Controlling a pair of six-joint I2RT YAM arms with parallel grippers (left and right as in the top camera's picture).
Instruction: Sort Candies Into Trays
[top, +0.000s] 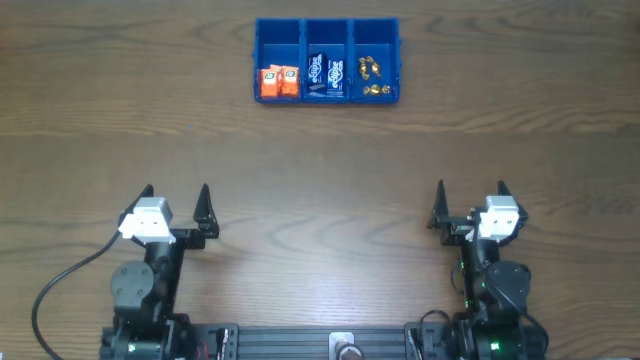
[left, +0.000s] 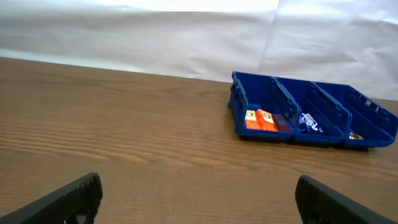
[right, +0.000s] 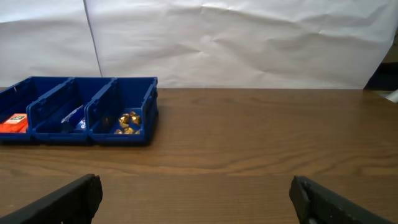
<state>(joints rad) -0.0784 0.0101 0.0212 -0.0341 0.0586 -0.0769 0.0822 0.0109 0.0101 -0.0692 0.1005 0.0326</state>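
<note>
A blue three-compartment tray (top: 327, 24) sits at the far middle of the wooden table. Its left bin holds orange candy packets (top: 279, 83), the middle bin blue-wrapped candies (top: 326, 75), the right bin gold-wrapped candies (top: 371, 77). The left wrist view shows the tray (left: 323, 106) with the orange packets (left: 261, 119); the right wrist view shows the tray (right: 134, 82) and the gold candies (right: 127, 122). My left gripper (top: 176, 194) is open near the table's front left, nothing between its fingers. My right gripper (top: 470, 192) is open at the front right, also holding nothing. Both are far from the tray.
Bare wooden tabletop (top: 320, 210) stretches between the grippers and the tray. A white backdrop (right: 236, 43) stands behind the table's far edge. A black cable (top: 60, 290) loops beside the left arm's base.
</note>
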